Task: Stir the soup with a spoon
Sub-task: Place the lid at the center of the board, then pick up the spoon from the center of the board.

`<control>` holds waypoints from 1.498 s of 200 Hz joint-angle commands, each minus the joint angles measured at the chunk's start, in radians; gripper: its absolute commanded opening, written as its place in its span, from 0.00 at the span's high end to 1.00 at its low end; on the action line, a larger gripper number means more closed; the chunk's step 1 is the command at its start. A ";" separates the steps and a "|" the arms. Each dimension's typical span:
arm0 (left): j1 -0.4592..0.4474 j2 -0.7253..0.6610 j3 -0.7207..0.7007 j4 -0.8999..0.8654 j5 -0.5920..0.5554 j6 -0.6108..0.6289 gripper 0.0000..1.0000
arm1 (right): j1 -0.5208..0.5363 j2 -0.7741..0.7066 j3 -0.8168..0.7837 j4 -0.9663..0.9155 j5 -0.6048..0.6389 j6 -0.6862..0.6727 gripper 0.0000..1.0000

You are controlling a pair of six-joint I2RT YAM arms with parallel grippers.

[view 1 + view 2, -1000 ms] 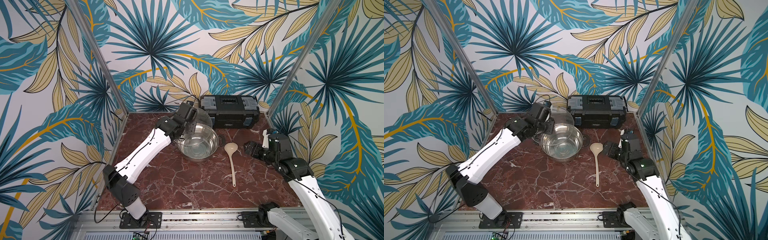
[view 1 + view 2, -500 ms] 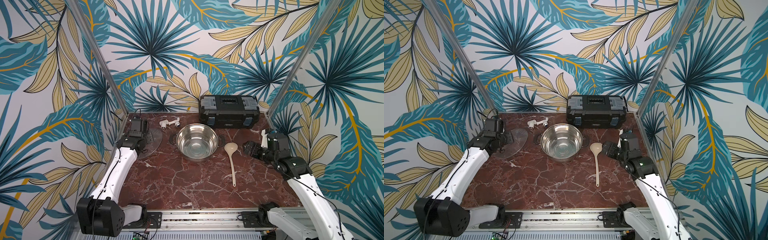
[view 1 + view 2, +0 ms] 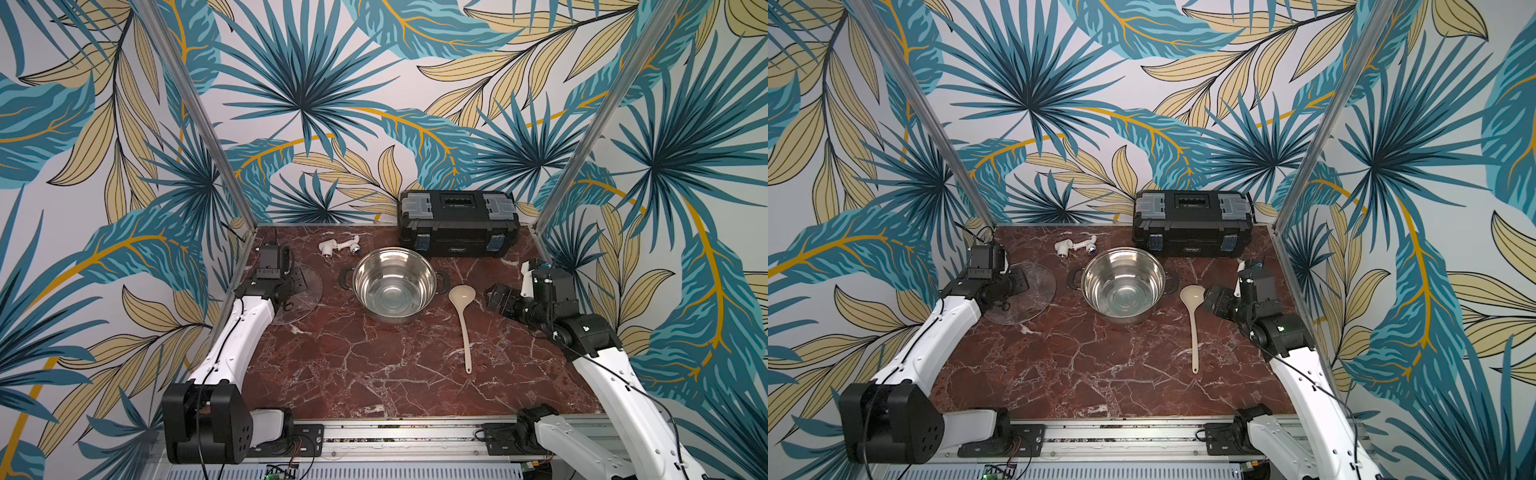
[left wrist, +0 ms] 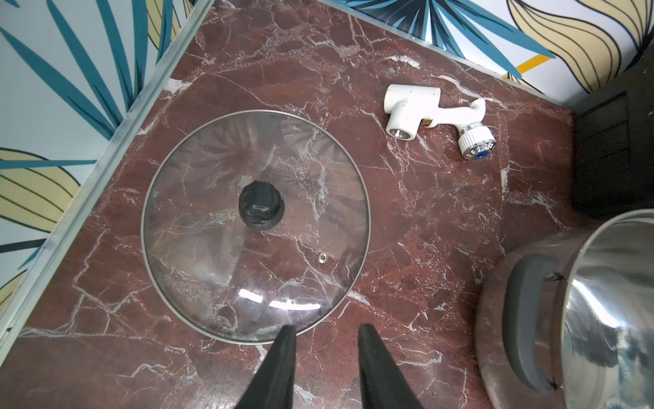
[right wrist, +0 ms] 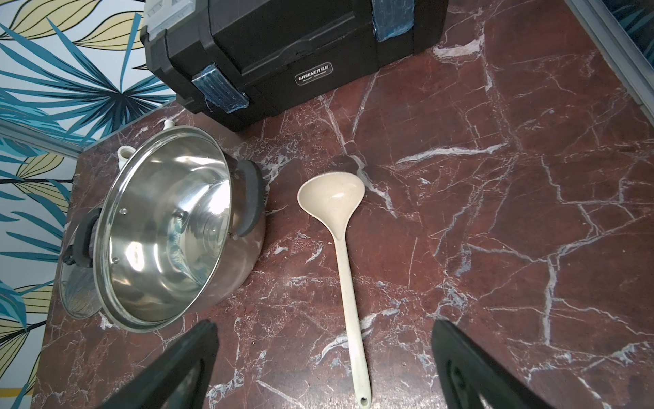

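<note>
Marble tabletop [image 3: 353, 374], spoon [image 5: 347, 283] beside pot [image 3: 392, 286], left jaws slightly apart, right jaws wide.

Stereo pair overhead, one camera on each wrist.
Both top views look down from high in front onto the whole marble surface [image 3: 353, 365]; the wrist cameras look down from close above it and share the steel pot [image 4: 584, 283].

Body check: left arm [image 3: 249, 324] and right arm [image 3: 615, 386] have white shell links, black joint housings and a thin black cable along each. The left end effector [image 4: 323, 331] and right end effector [image 5: 323, 325] have black wedge-shaped fingers. A green light [image 3: 1282, 328] shows on one black joint of the right arm.
</note>
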 commanded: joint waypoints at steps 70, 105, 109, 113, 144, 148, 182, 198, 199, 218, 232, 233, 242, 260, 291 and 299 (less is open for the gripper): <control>0.007 -0.162 -0.096 0.024 0.060 0.004 0.20 | 0.006 0.059 -0.042 -0.014 0.018 -0.040 0.00; 0.007 -0.330 -0.114 0.006 0.106 0.009 0.01 | 0.008 0.177 -0.061 0.011 -0.043 -0.029 0.01; 0.006 -0.351 -0.120 0.009 0.116 0.009 0.00 | 0.009 0.193 -0.064 0.016 -0.050 -0.025 0.01; 0.007 -0.371 -0.128 0.013 0.126 0.009 0.00 | 0.011 0.208 -0.068 0.022 -0.056 -0.023 0.01; 0.007 -0.501 -0.188 0.071 0.229 -0.038 0.00 | 0.058 0.301 -0.101 0.076 -0.045 0.002 0.06; 0.007 -0.515 -0.200 0.083 0.232 -0.050 0.00 | 0.066 0.318 -0.105 0.082 -0.043 0.007 0.07; 0.007 -0.583 -0.253 0.142 0.401 -0.084 0.00 | 0.132 0.420 -0.123 0.116 0.006 0.044 0.16; 0.007 -0.590 -0.264 0.122 0.474 -0.098 0.01 | 0.149 0.461 -0.134 0.138 0.016 0.066 0.23; 0.006 -0.591 -0.265 0.121 0.479 -0.099 0.01 | 0.150 0.464 -0.134 0.139 0.017 0.067 0.24; 0.005 -0.596 -0.312 0.133 0.556 -0.135 0.06 | 0.165 0.501 -0.143 0.157 0.035 0.089 0.30; 0.003 -0.614 -0.357 0.153 0.598 -0.155 0.08 | 0.176 0.517 -0.146 0.163 0.047 0.101 0.33; 0.003 -0.615 -0.361 0.153 0.601 -0.156 0.08 | 0.176 0.518 -0.146 0.164 0.047 0.103 0.33; -0.001 -0.634 -0.389 0.161 0.607 -0.166 0.08 | 0.183 0.528 -0.145 0.167 0.055 0.107 0.35; -0.014 -0.691 -0.441 0.173 0.606 -0.184 0.09 | 0.193 0.548 -0.142 0.162 0.069 0.118 0.39; -0.039 -0.750 -0.488 0.175 0.595 -0.199 0.10 | 0.200 0.584 -0.146 0.166 0.085 0.133 0.44; -0.045 -0.752 -0.492 0.173 0.592 -0.196 0.10 | 0.202 0.595 -0.144 0.168 0.091 0.135 0.45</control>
